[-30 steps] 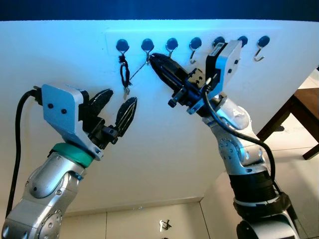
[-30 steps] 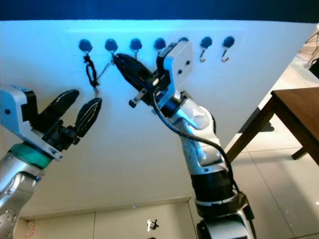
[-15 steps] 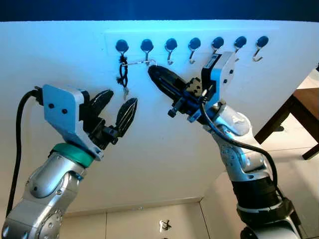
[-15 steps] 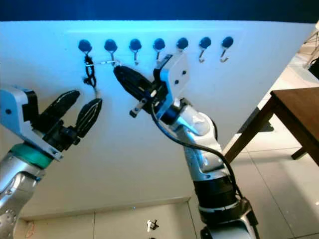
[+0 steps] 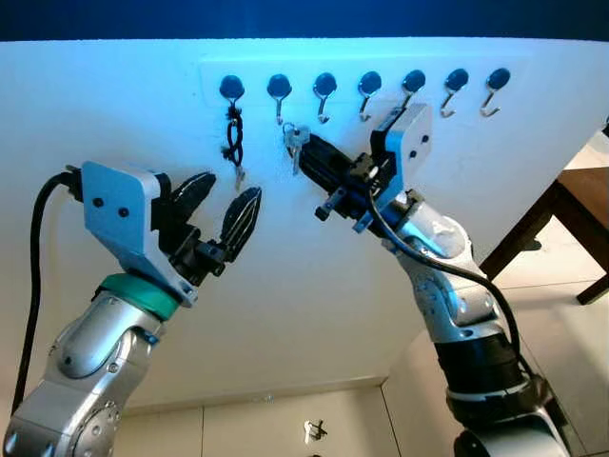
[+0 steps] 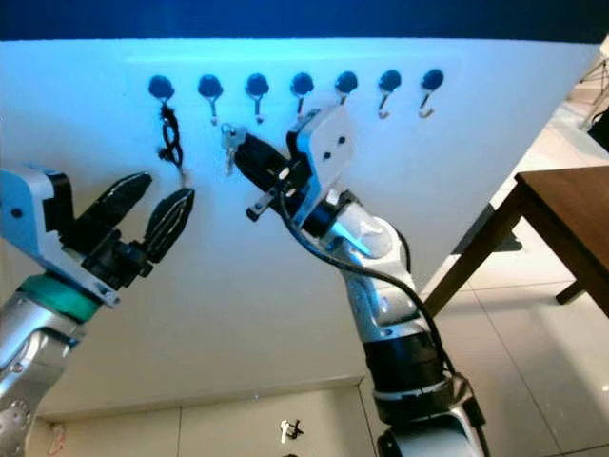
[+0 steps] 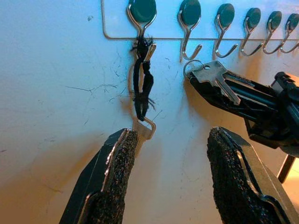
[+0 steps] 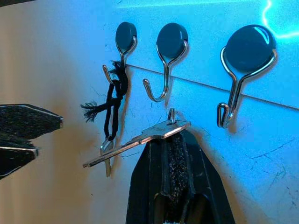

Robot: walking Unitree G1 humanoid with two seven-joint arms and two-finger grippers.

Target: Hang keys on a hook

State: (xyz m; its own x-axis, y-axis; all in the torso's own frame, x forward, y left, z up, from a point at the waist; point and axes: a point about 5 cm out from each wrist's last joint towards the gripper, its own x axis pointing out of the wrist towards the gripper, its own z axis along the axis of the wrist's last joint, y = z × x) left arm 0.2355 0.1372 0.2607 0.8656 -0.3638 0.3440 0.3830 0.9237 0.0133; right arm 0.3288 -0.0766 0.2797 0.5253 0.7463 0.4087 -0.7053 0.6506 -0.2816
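Though below hook (image 8: 159,88), key (image 8: 140,140) in right end effector (image 8: 173,144)

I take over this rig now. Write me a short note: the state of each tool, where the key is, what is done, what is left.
Right tool: shut on the key, held just below the second hook from the robot's left; the key's ring is not on that hook.
Left tool: open, holding nothing, below the black cord loop that hangs on the first hook.
Done: key gripped and raised to the hook rack.
Left: put the ring over a hook, open the right tool, pull back.
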